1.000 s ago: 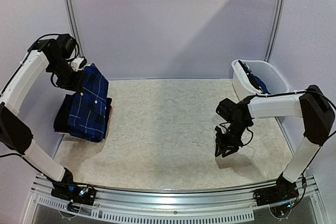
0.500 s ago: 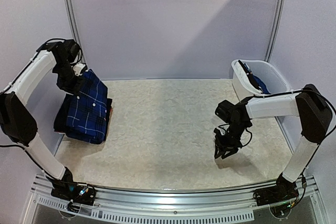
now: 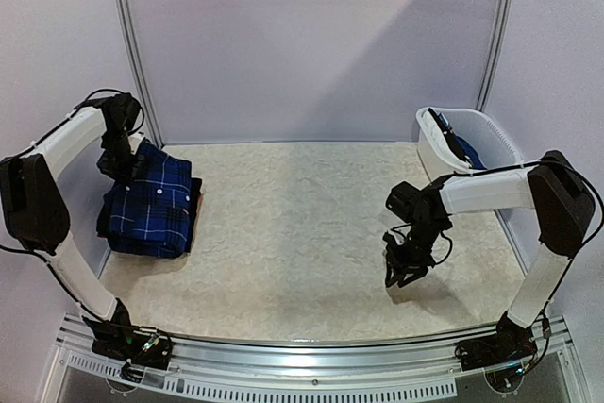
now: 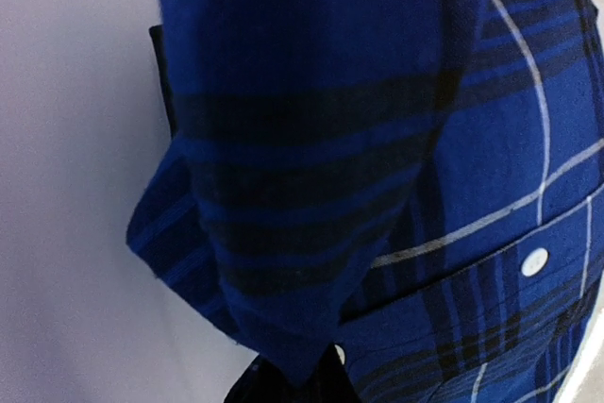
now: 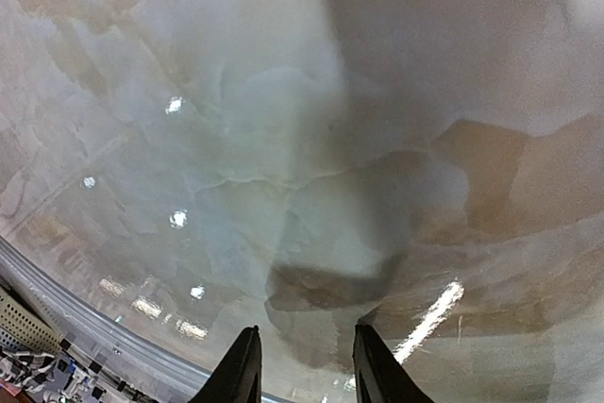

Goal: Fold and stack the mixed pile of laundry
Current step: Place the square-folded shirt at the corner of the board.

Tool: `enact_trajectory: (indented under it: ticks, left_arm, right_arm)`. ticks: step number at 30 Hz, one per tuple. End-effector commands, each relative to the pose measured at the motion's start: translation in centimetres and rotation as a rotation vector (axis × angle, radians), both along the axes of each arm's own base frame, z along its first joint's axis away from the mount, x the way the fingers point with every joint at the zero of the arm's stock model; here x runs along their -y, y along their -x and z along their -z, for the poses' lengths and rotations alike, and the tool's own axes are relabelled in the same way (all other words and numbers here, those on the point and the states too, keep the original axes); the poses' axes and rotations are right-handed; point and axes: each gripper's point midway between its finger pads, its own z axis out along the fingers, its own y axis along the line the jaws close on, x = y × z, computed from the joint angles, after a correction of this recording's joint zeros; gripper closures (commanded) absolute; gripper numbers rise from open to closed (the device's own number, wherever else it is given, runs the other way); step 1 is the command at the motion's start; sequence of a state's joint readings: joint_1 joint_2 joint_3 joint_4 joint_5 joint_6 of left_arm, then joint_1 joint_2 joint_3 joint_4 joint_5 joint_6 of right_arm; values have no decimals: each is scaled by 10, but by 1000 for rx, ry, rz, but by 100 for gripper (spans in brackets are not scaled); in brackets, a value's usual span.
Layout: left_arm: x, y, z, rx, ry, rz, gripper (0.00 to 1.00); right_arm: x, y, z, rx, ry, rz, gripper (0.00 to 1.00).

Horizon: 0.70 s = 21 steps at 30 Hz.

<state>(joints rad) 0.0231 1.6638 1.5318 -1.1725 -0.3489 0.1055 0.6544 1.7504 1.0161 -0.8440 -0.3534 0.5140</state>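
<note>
The blue plaid button shirt (image 3: pixel 151 205) lies folded on top of a small stack at the table's left edge. A black garment's edge (image 3: pixel 194 188) and a thin red strip (image 3: pixel 196 216) show beneath it. My left gripper (image 3: pixel 120 161) is at the shirt's far left corner, shut on the cloth. In the left wrist view the plaid shirt (image 4: pixel 377 139) fills the middle and right of the frame and hides the jaws. My right gripper (image 3: pixel 400 271) hangs open just above the bare table on the right. Its dark fingers (image 5: pixel 247 356) have nothing between them.
A white plastic basket (image 3: pixel 430 153) stands at the back right with dark and blue clothing (image 3: pixel 466 152) inside. The pale mottled tabletop (image 3: pixel 302 233) spans the middle. A metal rail (image 3: pixel 311 351) runs along the near edge. Walls close in behind and at the left.
My left gripper has come down and back with the blue plaid shirt. The shirt hung up off the stack before and now lies flatter on it. The right arm has barely moved.
</note>
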Motion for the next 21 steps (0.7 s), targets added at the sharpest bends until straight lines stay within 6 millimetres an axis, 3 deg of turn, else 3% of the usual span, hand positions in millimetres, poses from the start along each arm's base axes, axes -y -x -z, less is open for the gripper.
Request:
enact_trajectory:
  ticks: [1,9,16,21]
  left_arm:
    - [-24,-23,7,61,-63,-28,99]
    - [-43,-46,30,38,-114,-14,96]
    - [-59,-64,29,119,-221,3,94]
    - [-72,-63,25,128,-316,-3,89]
  right_arm:
    - [-4,1,4,-14,-8,-20,66]
    - [-6,0,7,-21,-9,-26,66]
    - [-5,0,7,-23,-7,-22,66]
    - [-8,-3,5,-15,-11,-20,66]
